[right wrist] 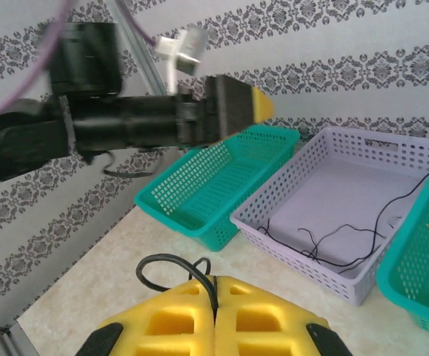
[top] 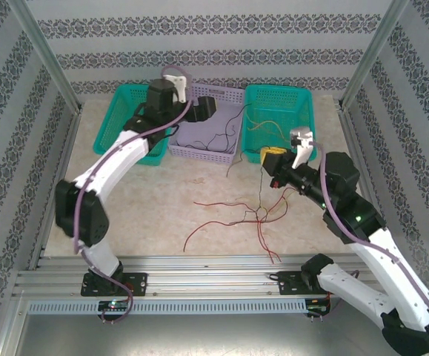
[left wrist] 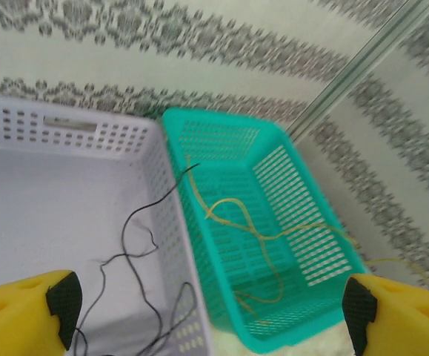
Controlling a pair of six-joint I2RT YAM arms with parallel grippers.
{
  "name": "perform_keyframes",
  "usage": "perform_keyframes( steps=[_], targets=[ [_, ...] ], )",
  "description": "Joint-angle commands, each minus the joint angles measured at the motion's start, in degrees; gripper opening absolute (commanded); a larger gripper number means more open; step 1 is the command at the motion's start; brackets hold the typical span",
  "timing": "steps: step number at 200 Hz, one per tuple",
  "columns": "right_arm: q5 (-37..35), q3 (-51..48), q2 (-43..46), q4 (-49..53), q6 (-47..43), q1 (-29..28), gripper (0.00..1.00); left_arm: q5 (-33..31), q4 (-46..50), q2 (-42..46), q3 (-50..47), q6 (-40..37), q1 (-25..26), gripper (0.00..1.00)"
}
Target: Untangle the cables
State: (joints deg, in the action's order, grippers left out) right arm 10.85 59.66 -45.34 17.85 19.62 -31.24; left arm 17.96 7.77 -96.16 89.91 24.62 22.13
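the left arm's fingers (left wrist: 23,315) hang wide apart above the lavender basket (left wrist: 29,141), holding nothing. below them a black cable (left wrist: 129,245) lies in loose loops on the basket floor, with one end climbing over the wall toward the right teal basket (left wrist: 303,222), where a yellow cable (left wrist: 233,211) lies. the right arm's fingers (right wrist: 177,322) are pressed together. a dark strand (right wrist: 166,261) loops out of their seam, so it appears to be pinched there. the red cables (top: 257,216) lie tangled on the counter (top: 147,200) in front of the baskets.

the dark strand seems to run down into the red tangle, so lifting it could tighten the knot or drag the whole heap along. the black cable's end over the wall could slip out, or catch a left finger if that arm pulls back low.
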Motion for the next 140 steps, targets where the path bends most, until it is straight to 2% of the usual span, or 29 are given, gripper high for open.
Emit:
perform_keyframes(
  steps=[1,62,88,106,140],
  targets=[
    [2.01,5.11,-3.45,-2.28,1.18,-1.21,0.00,0.17,-3.54,7.79,-6.48,4.48,-0.03,0.91],
    [2.33,18.18,-14.80,-1.33,2.05,-3.84,0.00,6.17,-10.99,26.02,-29.65,12.46,2.33,0.87],
    [4.09,23.39,-18.70,-1.11,3.40,-4.79,0.00,9.35,-15.38,30.94,-37.76,15.21,5.06,0.87],
    [3.06,26.69,-20.42,-0.27,2.62,-5.98,0.00,10.47,-16.59,34.00,-42.31,16.84,6.01,0.87],
    [1.56,31.54,-22.86,0.70,1.84,-6.45,0.00,16.54,-20.80,37.83,-49.59,18.64,6.83,0.87]
  ],
)
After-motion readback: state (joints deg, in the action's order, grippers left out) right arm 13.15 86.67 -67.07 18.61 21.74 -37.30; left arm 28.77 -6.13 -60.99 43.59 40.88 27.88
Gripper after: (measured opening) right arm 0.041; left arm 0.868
